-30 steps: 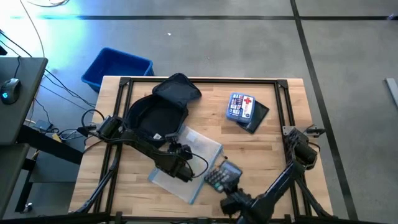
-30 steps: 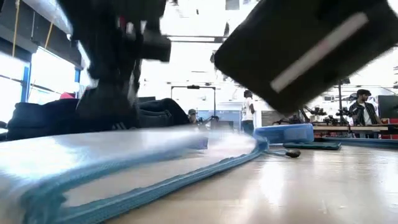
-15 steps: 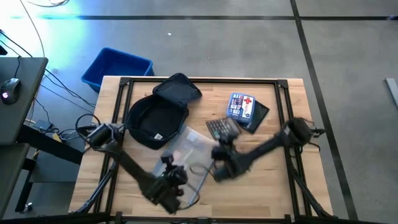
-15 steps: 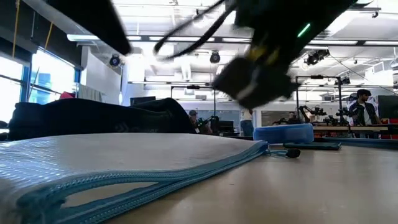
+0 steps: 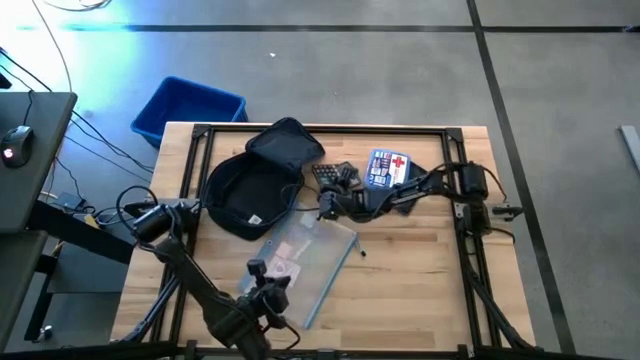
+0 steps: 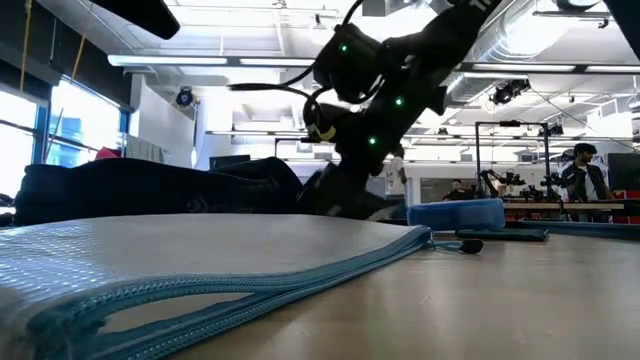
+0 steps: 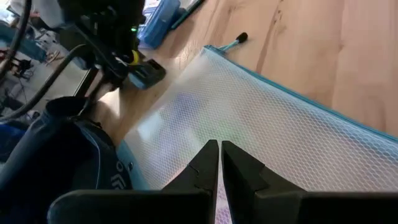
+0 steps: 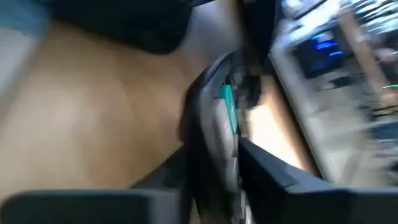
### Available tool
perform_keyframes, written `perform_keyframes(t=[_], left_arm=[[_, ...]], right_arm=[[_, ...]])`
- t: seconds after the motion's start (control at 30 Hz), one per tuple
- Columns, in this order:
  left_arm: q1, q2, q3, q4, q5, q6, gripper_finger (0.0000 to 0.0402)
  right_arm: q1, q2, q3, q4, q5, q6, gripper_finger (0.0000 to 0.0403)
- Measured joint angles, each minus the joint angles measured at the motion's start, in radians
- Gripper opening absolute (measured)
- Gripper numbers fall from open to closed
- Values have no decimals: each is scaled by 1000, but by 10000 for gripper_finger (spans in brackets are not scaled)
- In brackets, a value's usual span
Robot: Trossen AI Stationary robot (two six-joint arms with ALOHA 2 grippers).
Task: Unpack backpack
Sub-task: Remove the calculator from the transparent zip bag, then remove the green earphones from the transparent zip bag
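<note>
Backpack (image 5: 255, 182) just left of right end effector (image 5: 330, 195), calculator (image 5: 333, 175) being released.

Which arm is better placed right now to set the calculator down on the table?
The right. Its gripper is letting go of the calculator between the backpack and the first-aid kit. The left gripper, shut and empty, is at the near edge over the mesh pouch.

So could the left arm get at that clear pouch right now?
Probably yes. The left gripper, fingers together, hangs just over the near end of the pouch, with nothing lying between them. The right gripper is busy farther back with the calculator, beside the backpack.
</note>
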State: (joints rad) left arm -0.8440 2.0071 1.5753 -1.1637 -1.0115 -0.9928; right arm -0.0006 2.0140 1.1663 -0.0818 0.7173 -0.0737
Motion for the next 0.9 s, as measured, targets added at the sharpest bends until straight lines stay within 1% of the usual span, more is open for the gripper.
perform_keyframes(t=[0.07,0.17,0.23,0.3,0.37,0.43,0.53,0.6,0.63,0.7,0.77,0.9], left_arm=[[0,0,0,4,4,0,0],[0,2,0,10,12,-1,1],[0,2,-2,12,19,-1,1],[0,2,-4,7,39,-8,1],[1,2,-4,6,60,-29,1],[6,2,-4,3,79,-52,1],[14,3,-4,-18,90,-97,1],[25,3,-4,-51,91,-140,1],[31,3,-4,-74,96,-165,1],[49,3,-5,-126,122,-214,1],[71,3,-20,-180,168,-265,1],[122,3,-114,-235,279,-337,0]], right_arm=[[4,-3,-2,-24,-50,14,177],[38,-37,11,-121,-46,36,248],[74,-74,31,-192,-40,44,281],[124,-116,42,-285,-41,72,297],[195,-155,43,-347,-47,112,300],[281,-183,42,-378,-100,163,299],[411,-192,37,-355,-245,248,292],[487,-176,36,-331,-339,311,287],[520,-164,36,-324,-365,344,284],[574,-134,35,-326,-377,410,278],[597,-100,34,-328,-374,462,270],[572,-45,33,-353,-325,508,245]])
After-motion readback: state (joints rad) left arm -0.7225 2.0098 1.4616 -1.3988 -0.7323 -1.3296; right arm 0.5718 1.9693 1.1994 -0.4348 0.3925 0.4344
